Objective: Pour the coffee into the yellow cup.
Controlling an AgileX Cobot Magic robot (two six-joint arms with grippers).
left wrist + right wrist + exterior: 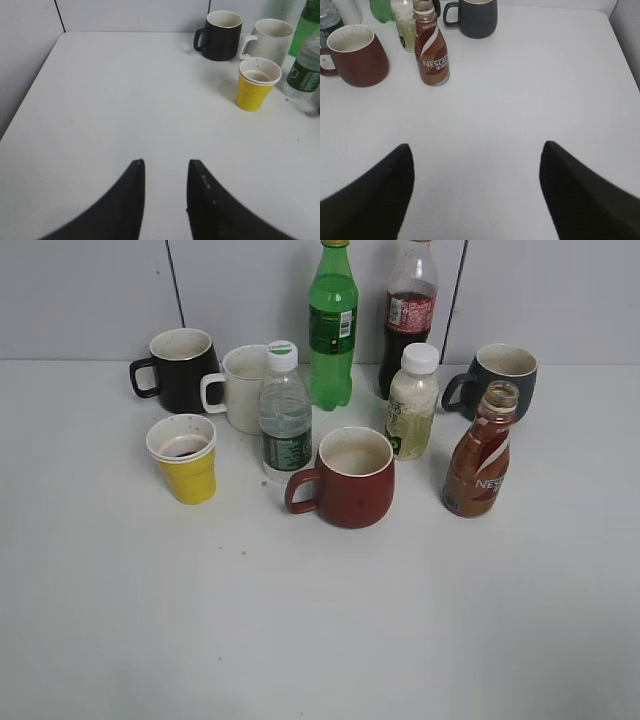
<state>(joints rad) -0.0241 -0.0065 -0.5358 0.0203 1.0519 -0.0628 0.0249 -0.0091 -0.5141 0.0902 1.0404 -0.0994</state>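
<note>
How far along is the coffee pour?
Done: the coffee bottle has no cap on, and the yellow cup seems to hold some dark liquid, source unclear. In hand: nothing; the right gripper has its jaws wide apart short of the bottle, and the left gripper, jaws slightly apart, holds nothing. Left: grasp the bottle, carry it to the cup, pour.

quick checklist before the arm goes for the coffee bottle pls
1. Coffee bottle upright and uncapped: ok, neck looks open.
2. Right gripper open wide enough for the bottle: ok, empty, fingers far apart.
3. Path from right gripper to the bottle clear: ok, bare table between; dark red mug stands to its side.
4. Yellow cup upright: ok.
5. Yellow cup empty: not ok, dark liquid already shows inside.
6. Left gripper clear of the cup: ok, empty, well short of it.
</note>
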